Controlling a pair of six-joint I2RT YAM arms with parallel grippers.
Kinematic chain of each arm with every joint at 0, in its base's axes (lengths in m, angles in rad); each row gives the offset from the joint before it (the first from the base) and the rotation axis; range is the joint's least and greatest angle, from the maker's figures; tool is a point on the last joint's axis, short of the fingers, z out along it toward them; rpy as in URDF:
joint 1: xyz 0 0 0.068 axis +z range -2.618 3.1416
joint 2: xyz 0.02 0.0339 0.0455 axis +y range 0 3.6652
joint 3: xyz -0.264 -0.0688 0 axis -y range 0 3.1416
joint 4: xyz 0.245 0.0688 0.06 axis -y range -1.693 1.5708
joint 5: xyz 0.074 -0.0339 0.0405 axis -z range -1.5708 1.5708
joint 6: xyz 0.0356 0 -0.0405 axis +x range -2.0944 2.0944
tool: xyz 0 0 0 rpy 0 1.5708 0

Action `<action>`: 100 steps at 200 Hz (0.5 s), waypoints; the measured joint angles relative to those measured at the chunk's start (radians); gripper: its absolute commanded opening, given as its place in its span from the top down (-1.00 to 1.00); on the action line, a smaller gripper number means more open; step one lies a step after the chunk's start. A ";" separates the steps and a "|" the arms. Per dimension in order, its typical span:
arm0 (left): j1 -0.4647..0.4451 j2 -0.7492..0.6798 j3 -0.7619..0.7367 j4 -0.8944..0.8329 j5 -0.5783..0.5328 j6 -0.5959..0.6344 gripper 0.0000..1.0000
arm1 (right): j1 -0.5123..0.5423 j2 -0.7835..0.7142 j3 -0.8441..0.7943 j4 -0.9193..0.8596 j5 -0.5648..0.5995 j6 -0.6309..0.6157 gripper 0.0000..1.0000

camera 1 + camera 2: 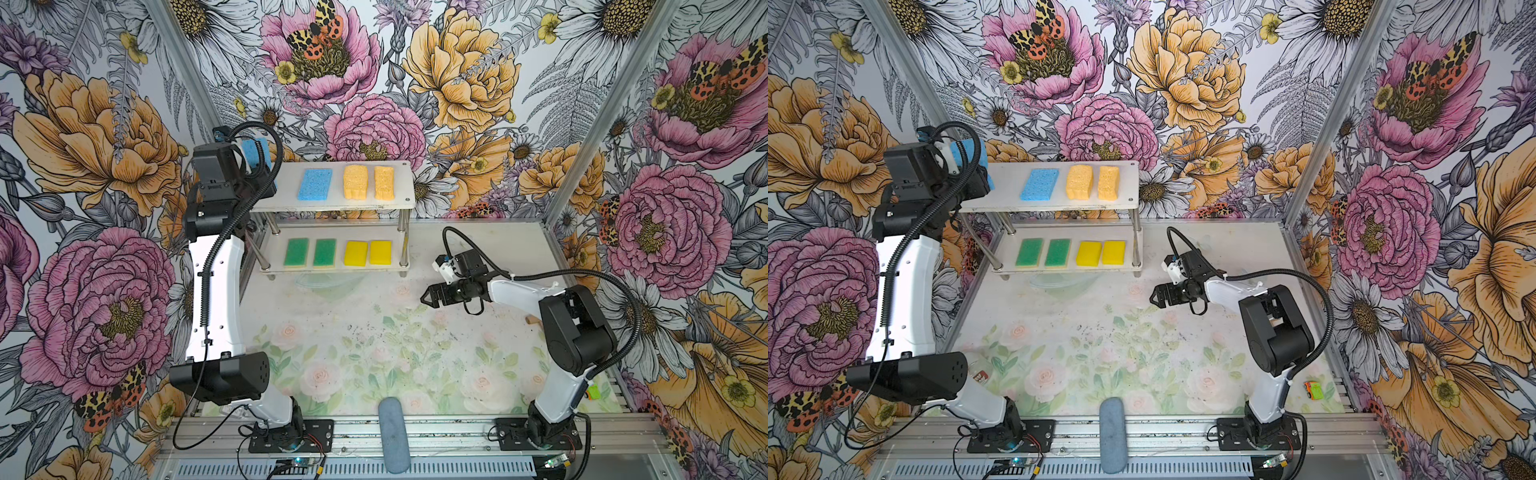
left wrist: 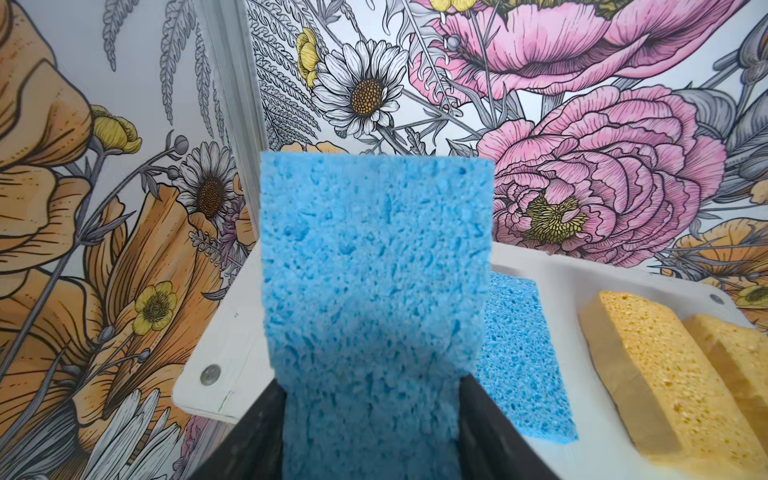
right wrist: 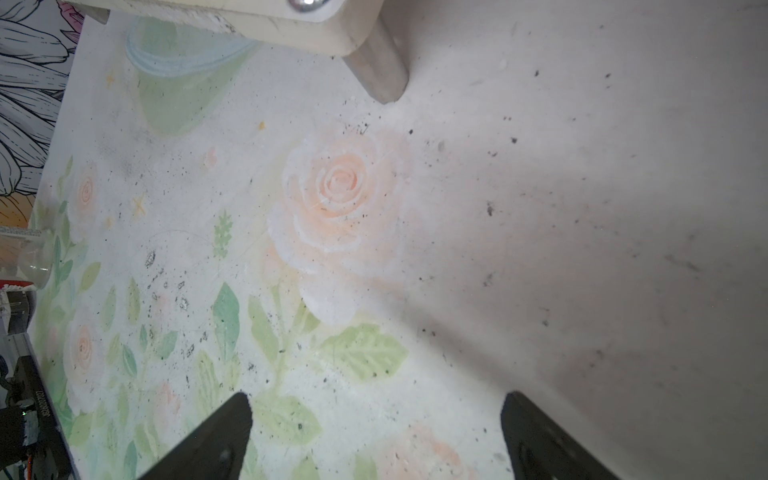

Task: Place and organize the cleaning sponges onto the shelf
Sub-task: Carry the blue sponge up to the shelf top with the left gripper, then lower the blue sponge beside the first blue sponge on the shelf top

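The left claw [image 2: 372, 401] is clenched on the held blue sponge [image 2: 374, 257]. Its dark fingers [image 2: 266, 424] pinch the near end hard enough that the foam narrows between them, and the rest of the sponge sticks out ahead of the claw with its broad face to the wrist camera. That end grip looks deliberate to me: it leaves most of the sponge free to be laid flat on the shelf [image 2: 224, 332] before the fingers let go. The bare left end of the top board lies just under and ahead of the claw. Whether the sponge's far edge touches the board I cannot tell.

Just to the claw's right lies the placed blue sponge [image 1: 315, 184], flat on the board, and beyond it the two pale orange sponges [image 1: 355, 182] sit side by side. On the lower board, below and to the right of the claw, the green-topped sponges [image 1: 296, 252] and the yellow sponges [image 1: 355, 253] also sit in pairs. The sorting is by colour, then — so the gap beside the blue mate is, I judge, the slot kept for this last one.

The right claw [image 3: 378, 401] hangs released, jaws wide, with only the table [image 3: 582, 208] between them. It holds nothing and sits near a foot of the shelf, probably to stay out of the way.
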 measured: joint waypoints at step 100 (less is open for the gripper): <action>0.002 0.124 0.104 0.000 0.070 0.071 -0.22 | 0.000 -0.005 -0.018 0.000 0.002 0.000 -0.92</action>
